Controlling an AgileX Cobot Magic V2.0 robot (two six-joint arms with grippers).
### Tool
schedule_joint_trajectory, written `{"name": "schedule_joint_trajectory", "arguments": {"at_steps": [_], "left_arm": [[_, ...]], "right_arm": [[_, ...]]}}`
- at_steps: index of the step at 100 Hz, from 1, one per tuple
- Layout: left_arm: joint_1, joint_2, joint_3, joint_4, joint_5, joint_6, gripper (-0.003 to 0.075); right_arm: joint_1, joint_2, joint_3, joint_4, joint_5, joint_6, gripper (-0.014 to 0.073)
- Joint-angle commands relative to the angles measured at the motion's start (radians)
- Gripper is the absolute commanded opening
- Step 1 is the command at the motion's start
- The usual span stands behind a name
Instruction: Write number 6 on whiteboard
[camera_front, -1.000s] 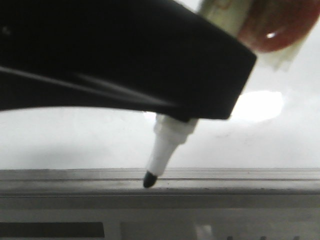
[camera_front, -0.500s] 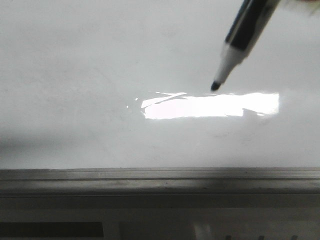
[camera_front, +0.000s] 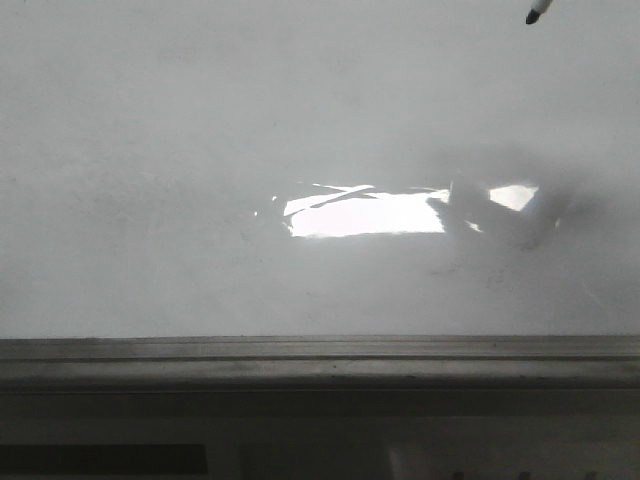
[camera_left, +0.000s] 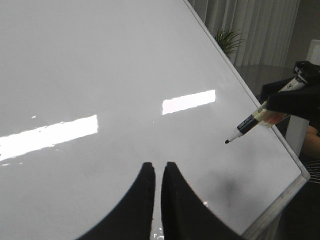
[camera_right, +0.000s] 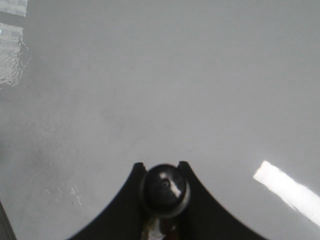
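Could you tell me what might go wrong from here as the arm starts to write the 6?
The marker in the right pincer hangs near the whiteboard frame edge, so the 6 might run out of room. The board shows no stroke yet; a shallow touch could leave gaps. The left pincer, nearly closed, sits well back from the board but could smudge fresh ink if it moved in.

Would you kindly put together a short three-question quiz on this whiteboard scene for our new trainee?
1. True or false: a number 6 is already drawn on the whiteboard.
2. Which gripper holds the marker: A) left gripper B) right gripper?
3. Fill in: the left gripper's fingers are nearly ____.

Key: 1. False, the board shows no line yet. 2. B. 3. closed, holding nothing.
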Motion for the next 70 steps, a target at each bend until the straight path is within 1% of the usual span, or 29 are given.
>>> {"name": "schedule_joint_trajectory", "arguments": {"at_steps": [1, 31, 46, 70], "left_arm": [[0.004, 0.004, -0.012, -0.012, 0.019, -0.01, -0.002], [0.004, 0.004, 0.03, -0.012, 0.019, -0.01, -0.002], [0.004, 0.004, 0.03, -0.012, 0.019, -0.01, -0.002], [0.004, 0.004, 0.03, -0.012, 0.019, -0.01, -0.002]], "right_arm": [[0.0, 0.006, -0.032, 0.031, 0.021, -0.011, -0.006], [0.0, 0.006, -0.032, 0.1, 0.114, -0.011, -0.0061], [0.0, 0.006, -0.032, 0.1, 0.127, -0.011, -0.0061], [0.0, 0.006, -0.032, 0.1, 0.2, -0.011, -0.0061]]}}
